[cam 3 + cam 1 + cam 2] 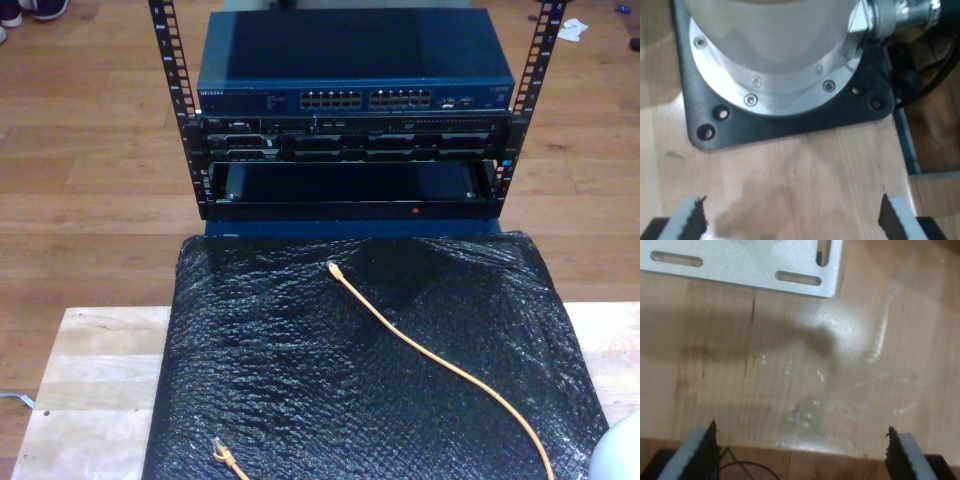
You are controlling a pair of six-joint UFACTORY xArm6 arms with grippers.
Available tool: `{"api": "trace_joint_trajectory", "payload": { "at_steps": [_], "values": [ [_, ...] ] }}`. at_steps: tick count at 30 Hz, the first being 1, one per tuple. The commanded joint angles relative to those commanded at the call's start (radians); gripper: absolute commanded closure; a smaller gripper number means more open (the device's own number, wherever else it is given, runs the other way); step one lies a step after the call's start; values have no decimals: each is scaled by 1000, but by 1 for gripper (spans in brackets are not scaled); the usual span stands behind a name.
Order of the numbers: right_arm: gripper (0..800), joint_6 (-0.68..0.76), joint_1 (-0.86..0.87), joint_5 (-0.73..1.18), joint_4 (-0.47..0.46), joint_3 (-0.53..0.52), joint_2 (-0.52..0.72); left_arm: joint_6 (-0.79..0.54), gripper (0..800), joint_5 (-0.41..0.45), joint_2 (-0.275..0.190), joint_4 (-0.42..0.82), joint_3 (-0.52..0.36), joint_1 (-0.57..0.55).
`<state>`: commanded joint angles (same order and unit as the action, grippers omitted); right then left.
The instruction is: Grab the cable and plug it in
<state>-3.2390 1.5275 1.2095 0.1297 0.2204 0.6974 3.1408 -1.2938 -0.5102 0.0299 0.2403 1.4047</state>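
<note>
Orange cable (440,365) loose on black wrap (280,380) before rack (350,120); both grippers' fingers wide apart, empty.

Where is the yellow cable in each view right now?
Exterior view: the cable runs diagonally across the black mat, in front of the rack.
First wrist view: arm base plate on the wooden tabletop.
Second wrist view: slotted metal bracket on wood.
Shared landmark: the wooden tabletop.
</note>
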Motion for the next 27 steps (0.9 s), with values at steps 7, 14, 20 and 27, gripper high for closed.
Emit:
{"api": "trace_joint_trajectory", "payload": {
  "at_steps": [7, 14, 20, 27],
  "values": [
    [4, 170, -5, 77, 14, 143, -37, 21, 0, -18, -2, -3, 23, -5],
    [6, 301, -23, 199, 49, 273, -77, 66, 0, -84, 0, -5, 87, -44],
    [6, 391, -43, 325, 123, 368, -78, 117, 0, -106, 5, -12, 132, -87],
    [6, 535, -68, 440, 193, 477, -78, 155, 0, -164, 8, -71, 193, -140]
  ]
}}
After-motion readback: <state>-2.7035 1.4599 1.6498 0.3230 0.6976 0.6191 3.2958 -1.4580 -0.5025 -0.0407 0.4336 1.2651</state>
